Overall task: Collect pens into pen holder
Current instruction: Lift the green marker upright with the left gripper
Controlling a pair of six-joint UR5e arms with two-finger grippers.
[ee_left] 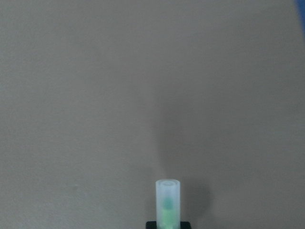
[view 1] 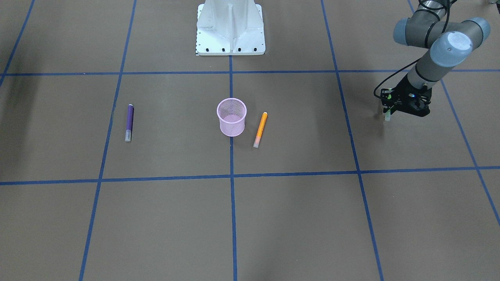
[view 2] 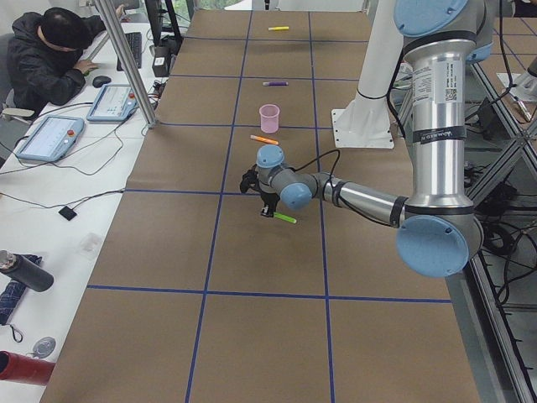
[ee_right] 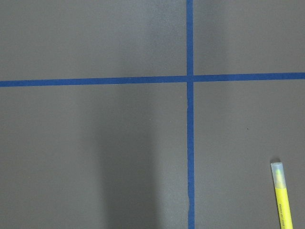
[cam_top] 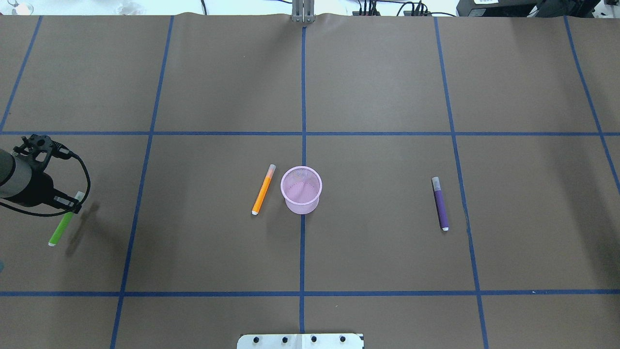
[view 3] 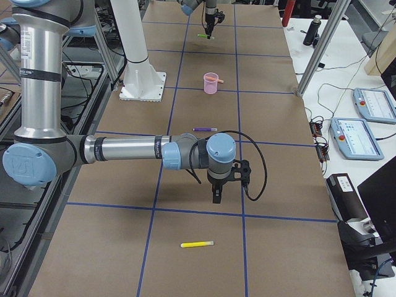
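Left gripper [cam_top: 73, 205] is closed on the green pen [cam_top: 60, 230] near its cap, seemingly just off the table [cam_top: 387, 242] well in from its edges. Next, carry it over the pink pen holder [cam_top: 301, 190] at the middle, then release.

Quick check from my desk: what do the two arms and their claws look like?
The left arm and right arm are silver-grey tubes with rounded joints capped in pale blue. The left claw and right claw are black, each with a black cable looping beside the wrist. A small blue light shows on the left claw.
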